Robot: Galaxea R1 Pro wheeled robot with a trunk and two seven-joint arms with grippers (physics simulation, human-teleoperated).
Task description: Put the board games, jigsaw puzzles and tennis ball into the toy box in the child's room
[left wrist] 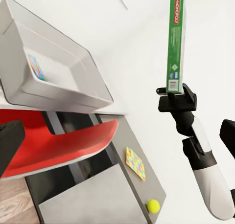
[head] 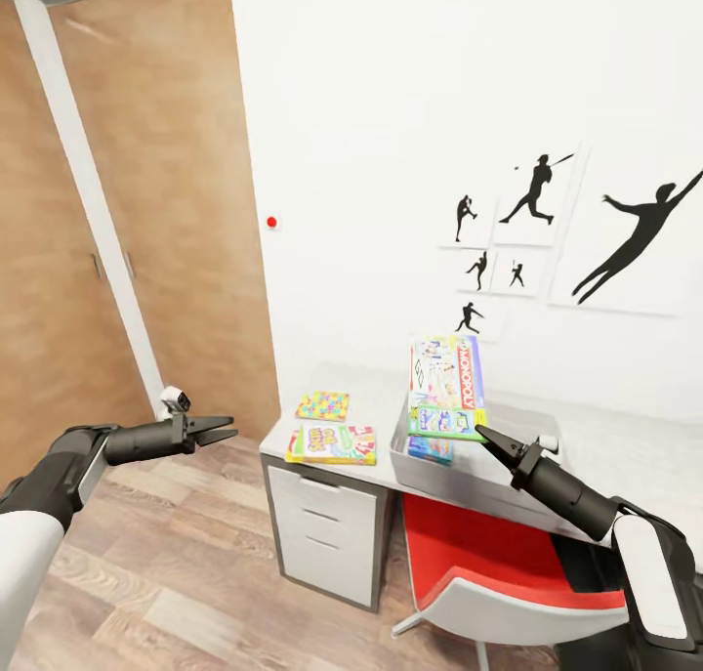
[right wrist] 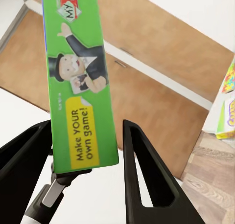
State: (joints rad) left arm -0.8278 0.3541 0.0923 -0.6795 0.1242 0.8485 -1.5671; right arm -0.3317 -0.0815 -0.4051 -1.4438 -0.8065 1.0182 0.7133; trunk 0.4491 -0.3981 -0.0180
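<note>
My right gripper (head: 485, 437) is shut on the lower edge of a green-sided Monopoly board game (head: 447, 383), holding it upright just above the light-grey toy box (head: 488, 476) on the table (head: 283, 437). The same game (right wrist: 81, 77) stands between my fingers (right wrist: 147, 175), and it shows edge-on as a board game (left wrist: 176, 43). A blue board game (head: 430, 448) lies inside the toy box (left wrist: 54, 87). A jigsaw puzzle (head: 322, 405) and a yellow-green board game (head: 332, 444) lie on the table's left end. The tennis ball (left wrist: 153, 206) rests near a jigsaw puzzle (left wrist: 135, 163). My left gripper (head: 213, 429) hovers open left of the table, holding nothing.
A red chair (head: 498, 554) is tucked under the table below the toy box. White drawers (head: 327, 534) fill the table's left end. A wooden door (head: 117, 212) stands at the left, over a wood-plank floor (head: 176, 573). Black silhouette sports pictures (head: 537, 192) hang on the wall.
</note>
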